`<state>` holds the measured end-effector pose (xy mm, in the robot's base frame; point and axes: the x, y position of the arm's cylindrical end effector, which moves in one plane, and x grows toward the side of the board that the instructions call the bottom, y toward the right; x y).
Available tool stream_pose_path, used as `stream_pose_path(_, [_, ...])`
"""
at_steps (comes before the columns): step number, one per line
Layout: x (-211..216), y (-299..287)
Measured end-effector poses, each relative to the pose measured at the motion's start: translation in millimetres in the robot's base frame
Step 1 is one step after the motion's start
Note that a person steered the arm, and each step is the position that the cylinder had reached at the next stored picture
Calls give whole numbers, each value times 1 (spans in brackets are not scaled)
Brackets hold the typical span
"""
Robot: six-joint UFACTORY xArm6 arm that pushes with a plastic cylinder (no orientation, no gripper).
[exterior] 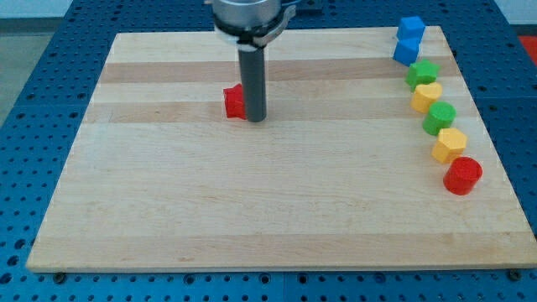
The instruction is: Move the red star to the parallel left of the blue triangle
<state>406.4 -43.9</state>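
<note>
Presently, my tip (256, 118), a plain rod tool with nothing to pinch, touches the red star's (234, 101) right side, mid-counter (252, 210); pushing rightward toward the blue triangle (405, 52) requires circling to its left.

The desk (168, 210) is open from 6 to 9 o'clock; blocks line the 3 o'clock edge, from blue block (409, 39) to red cylinder (461, 175).

Arm status: rod upright, tip down.
My tip (256, 118) rests at board level in the view's upper middle; the rod stands vertical below its grey mount.
</note>
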Motion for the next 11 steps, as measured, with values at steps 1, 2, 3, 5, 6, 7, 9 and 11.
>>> stream_pose_path(1, [-26, -8])
stream_pose_path(2, [-67, -21])
stream_pose_path(3, [-63, -29])
stream_pose_path(5, [-11, -29])
stream_pose_path(6, [-54, -32])
stream_pose_path(7, [-59, -62])
stream_pose_path(9, [-20, -78])
stream_pose_path(11, [-84, -119])
